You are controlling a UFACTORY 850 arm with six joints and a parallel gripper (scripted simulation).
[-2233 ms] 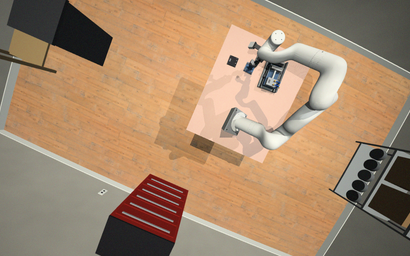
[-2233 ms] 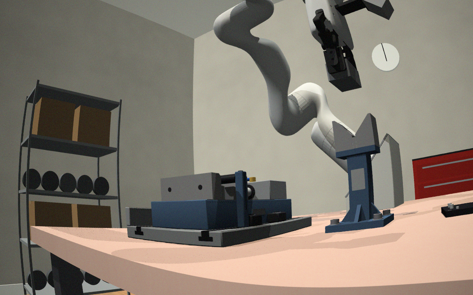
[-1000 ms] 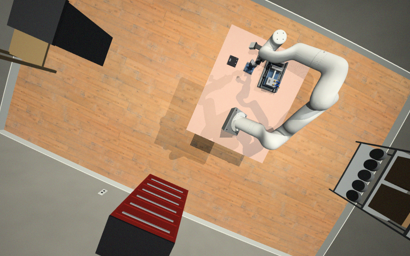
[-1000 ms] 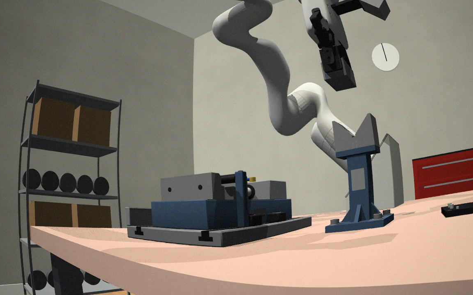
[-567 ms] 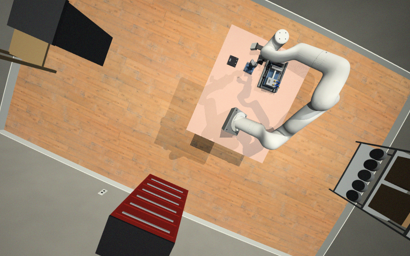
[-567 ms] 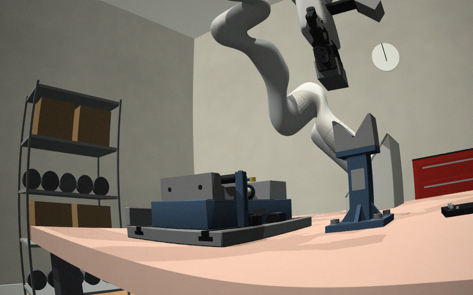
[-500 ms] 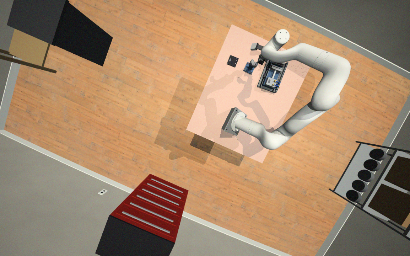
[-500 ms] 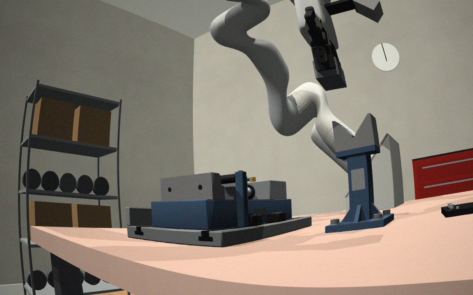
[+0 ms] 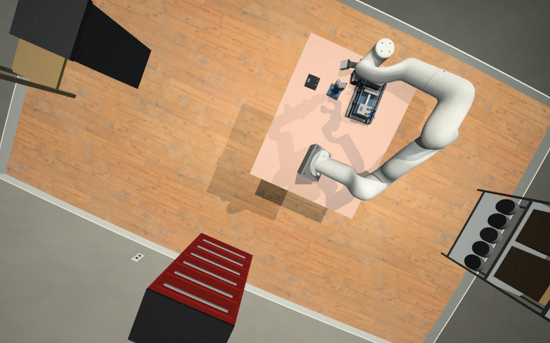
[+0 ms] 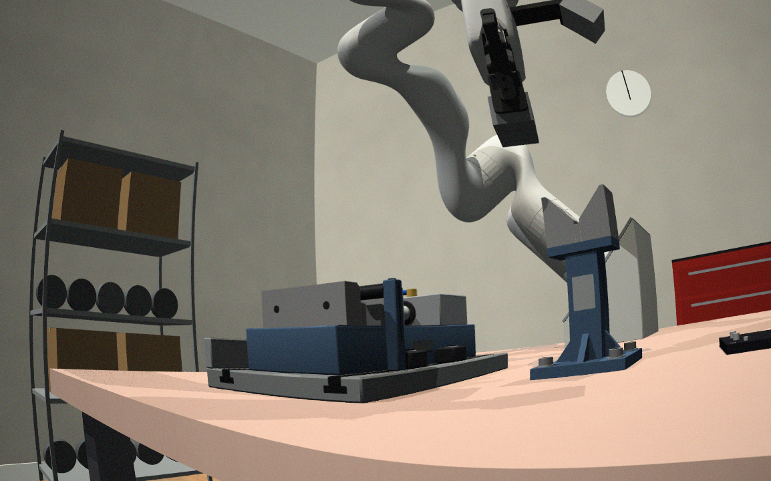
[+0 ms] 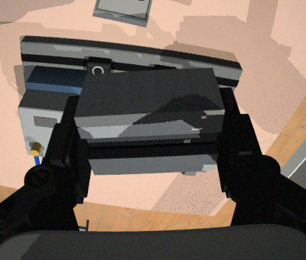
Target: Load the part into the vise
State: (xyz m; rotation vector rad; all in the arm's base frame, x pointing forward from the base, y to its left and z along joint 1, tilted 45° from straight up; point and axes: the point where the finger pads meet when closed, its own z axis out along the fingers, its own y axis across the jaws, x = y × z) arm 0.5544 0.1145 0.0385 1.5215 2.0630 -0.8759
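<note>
Gripper: the gripper hangs high above the table, its 2 black fingers pinching the part at its 2 short ends.
Part: the part, a dark grey block, is held in the air, well above the vise and clear of every fixture; in the exterior view it shows as a dark block at the fingertips, tilted.
Part's slot: cannot tell from these views which way it faces.
Vise: the vise sits on a grey base plate on the table; in the wrist view it lies directly below the part, mostly hidden behind it.
V-block: the V-block stands on its blue post beside the vise, nothing resting in it.
Infeed plate: the infeed plate, a small black square, lies beyond the V-block with no block on it.
Arm: the white arm bends wide over the table's edge, then reaches back over the vise.
</note>
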